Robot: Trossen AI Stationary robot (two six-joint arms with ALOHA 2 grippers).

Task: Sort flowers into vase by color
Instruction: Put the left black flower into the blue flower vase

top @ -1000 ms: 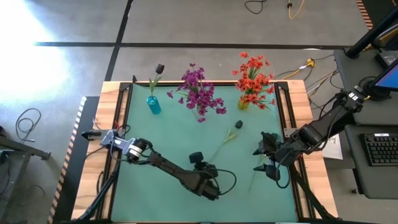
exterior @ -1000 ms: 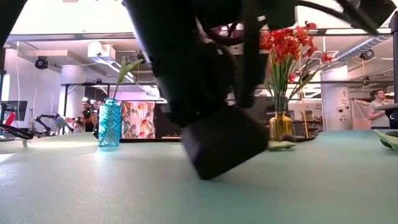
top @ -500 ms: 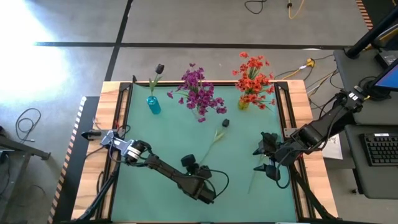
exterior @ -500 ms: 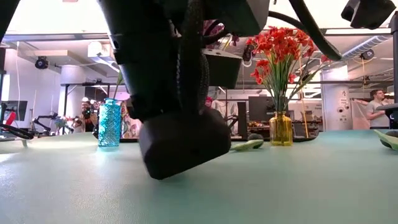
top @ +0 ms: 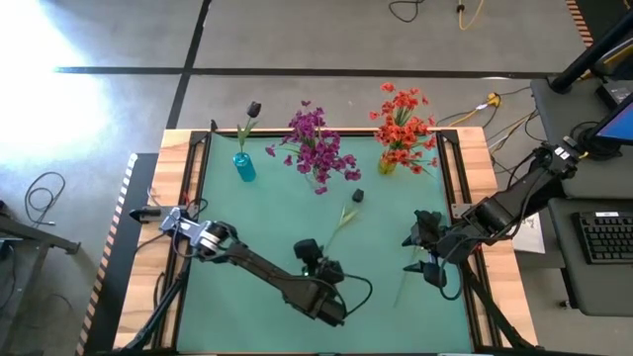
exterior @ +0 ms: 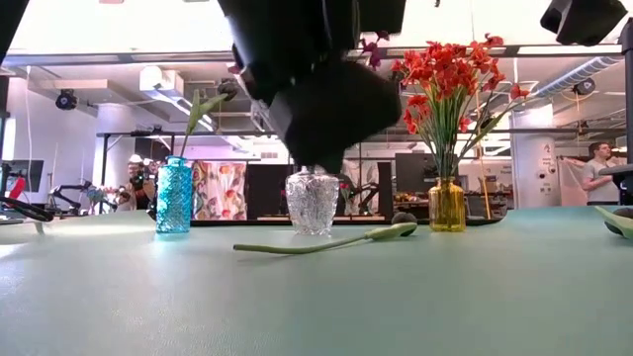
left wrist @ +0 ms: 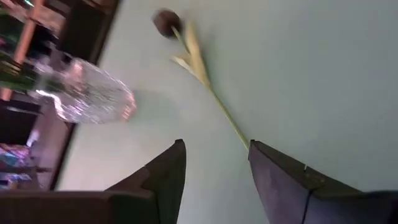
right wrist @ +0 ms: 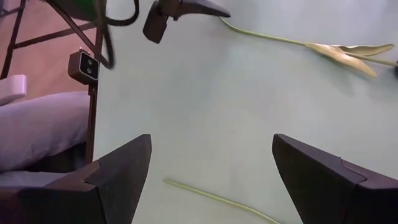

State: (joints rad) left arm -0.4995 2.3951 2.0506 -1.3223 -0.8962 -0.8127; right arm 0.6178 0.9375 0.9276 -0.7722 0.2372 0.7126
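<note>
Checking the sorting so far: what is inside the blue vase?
The blue vase holds one green stem topped by a dark tulip bud, which stands well above the rim. The stem's lower end inside the textured glass cannot be seen.

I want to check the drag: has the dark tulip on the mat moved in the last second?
Yes. In the high view the dark tulip lay farther right before; its bud is now nearer the magenta bouquet, which stayed put.

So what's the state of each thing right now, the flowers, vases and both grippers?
Dark tulip: lying flat on the mat.
Blue vase: upright, one dark flower in it.
Clear vase: upright, purple flowers.
Yellow vase: upright, orange-red flowers.
Left gripper: open, over the stem.
Right gripper: open, empty.
</note>
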